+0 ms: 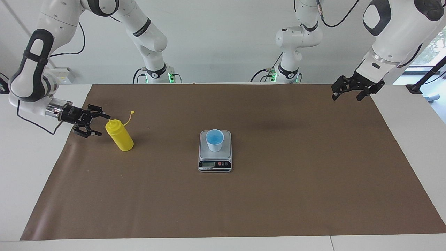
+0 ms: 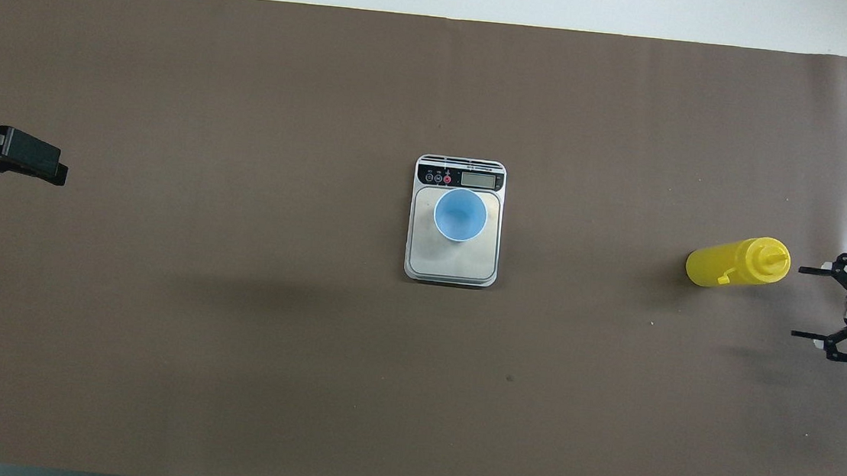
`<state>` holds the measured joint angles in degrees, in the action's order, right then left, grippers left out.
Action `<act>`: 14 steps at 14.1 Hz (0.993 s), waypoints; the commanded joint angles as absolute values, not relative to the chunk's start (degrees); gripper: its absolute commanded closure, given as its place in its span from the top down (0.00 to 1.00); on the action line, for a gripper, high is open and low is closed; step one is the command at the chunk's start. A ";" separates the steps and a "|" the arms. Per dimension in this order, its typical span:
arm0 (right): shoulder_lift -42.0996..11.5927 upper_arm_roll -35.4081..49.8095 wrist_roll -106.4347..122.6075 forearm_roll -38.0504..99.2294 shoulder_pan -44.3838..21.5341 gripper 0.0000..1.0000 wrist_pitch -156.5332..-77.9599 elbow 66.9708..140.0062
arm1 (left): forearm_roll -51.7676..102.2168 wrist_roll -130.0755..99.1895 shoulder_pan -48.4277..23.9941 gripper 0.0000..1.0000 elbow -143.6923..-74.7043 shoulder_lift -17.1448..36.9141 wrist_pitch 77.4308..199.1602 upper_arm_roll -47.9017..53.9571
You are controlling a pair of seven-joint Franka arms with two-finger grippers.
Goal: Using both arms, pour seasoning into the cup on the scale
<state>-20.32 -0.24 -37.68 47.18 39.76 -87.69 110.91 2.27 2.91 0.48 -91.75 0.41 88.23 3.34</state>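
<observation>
The yellow seasoning bottle [image 1: 120, 136] stands upright near the right arm's end of the brown mat [image 1: 278, 195], the right gripper [image 1: 99, 124] spread open just beside it, clear of it. The cup [image 1: 214, 139] sits on the scale [image 1: 215, 160] (mid-mat). The left gripper [image 1: 349, 94] waits, open, high over the middle of the mat's short edge at the left arm's end.

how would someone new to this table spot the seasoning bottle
Start from the brown mat covering the table and go to the right arm's end. There stands the seasoning bottle, just off the open right gripper. It is the only yellow thing, with a pointed nozzle and tethered cap.
</observation>
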 commanded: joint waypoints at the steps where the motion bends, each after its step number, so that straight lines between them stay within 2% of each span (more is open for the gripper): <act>1: -20.22 0.53 -37.09 41.68 39.29 1.00 -84.56 103.47 | 2.99 3.34 0.79 1.00 -93.08 -0.97 88.33 3.34; 3: -19.25 1.66 -37.18 40.08 38.59 1.00 -83.42 99.51 | 2.99 3.25 0.79 1.00 -93.08 -0.97 88.33 3.25; 8: -15.82 2.46 -37.00 29.37 25.42 1.00 -83.50 88.61 | 2.99 3.25 0.88 1.00 -93.08 -0.97 88.33 3.25; 12: -15.73 2.55 -28.85 20.77 18.74 1.00 -83.32 83.60 | 2.99 3.25 0.88 1.00 -93.08 -0.97 88.33 3.25; 14: -13.72 2.64 -26.64 16.02 14.26 1.00 -83.93 83.06 | 2.99 3.25 0.88 1.00 -93.08 -0.97 88.33 3.25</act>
<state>-14.73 2.63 -29.65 20.56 17.68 -83.65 84.66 2.27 2.91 0.48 -91.75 0.41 88.23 3.34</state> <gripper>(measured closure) 0.000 0.000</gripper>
